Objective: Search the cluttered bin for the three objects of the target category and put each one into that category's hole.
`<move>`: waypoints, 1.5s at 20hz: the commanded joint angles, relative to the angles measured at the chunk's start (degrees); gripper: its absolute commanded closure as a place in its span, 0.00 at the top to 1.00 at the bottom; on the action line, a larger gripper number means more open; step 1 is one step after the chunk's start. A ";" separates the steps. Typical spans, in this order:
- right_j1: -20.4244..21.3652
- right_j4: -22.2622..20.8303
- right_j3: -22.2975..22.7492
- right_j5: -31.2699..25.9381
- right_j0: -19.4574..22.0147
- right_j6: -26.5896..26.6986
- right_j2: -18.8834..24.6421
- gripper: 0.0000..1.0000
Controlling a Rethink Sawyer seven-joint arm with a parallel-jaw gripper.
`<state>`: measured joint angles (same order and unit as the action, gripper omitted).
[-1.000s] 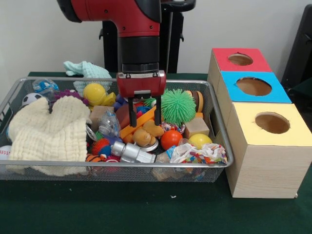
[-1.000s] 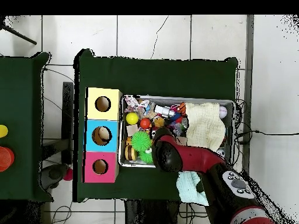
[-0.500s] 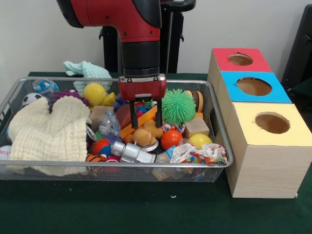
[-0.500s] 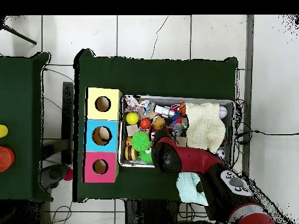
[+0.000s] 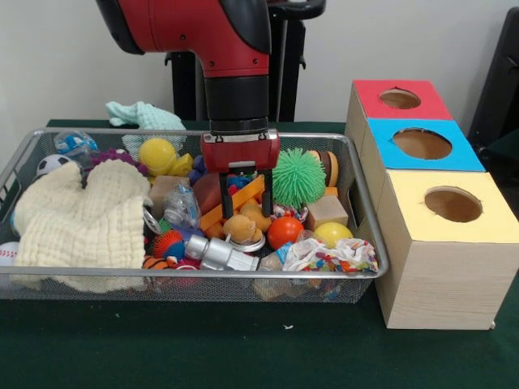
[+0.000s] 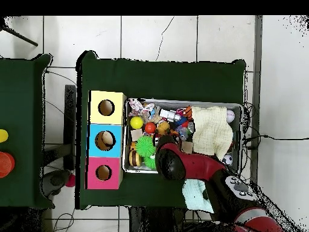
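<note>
The wire mesh basket is full of mixed toys. It also shows in the overhead view. My gripper hangs open in the middle of the basket. Its two fingers reach down on either side of an orange stick, just above a tan-yellow plush toy. In the overhead view the arm hides the gripper, and the plush toy shows beside the arm. A tiger plush can be made out near the basket's front edge. The red-surrounded hole is at the far end of the wooden box row; it also shows in the overhead view.
A cream cloth covers the basket's left part. A green spiky ball, an orange ball and a yellow ball lie right of the gripper. The blue hole and yellow hole are nearer. A teal cloth lies behind the basket.
The gripper has come down a little and shifted slightly right in the front view, closer to the tan-yellow plush. It stays open. The toys have not moved.
</note>
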<state>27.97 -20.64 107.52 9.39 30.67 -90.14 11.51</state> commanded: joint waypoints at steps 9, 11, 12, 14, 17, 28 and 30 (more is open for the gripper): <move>-2.32 -1.98 -2.49 3.11 0.00 -7.91 0.37 1.00; -2.33 -2.01 -2.48 3.16 0.03 -7.91 0.37 1.00; -2.40 -2.03 -2.49 3.23 0.07 -7.93 0.40 1.00; -2.65 -2.05 -2.55 3.65 0.17 -8.09 0.45 1.00; -2.94 -2.12 -2.60 4.19 0.26 -8.25 0.53 1.00; -3.58 -3.36 -2.91 5.17 0.93 -7.83 1.48 0.00; -3.57 -3.59 -2.80 4.54 1.44 -7.67 2.13 0.00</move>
<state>27.52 -21.07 107.51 10.78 30.78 -90.14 11.31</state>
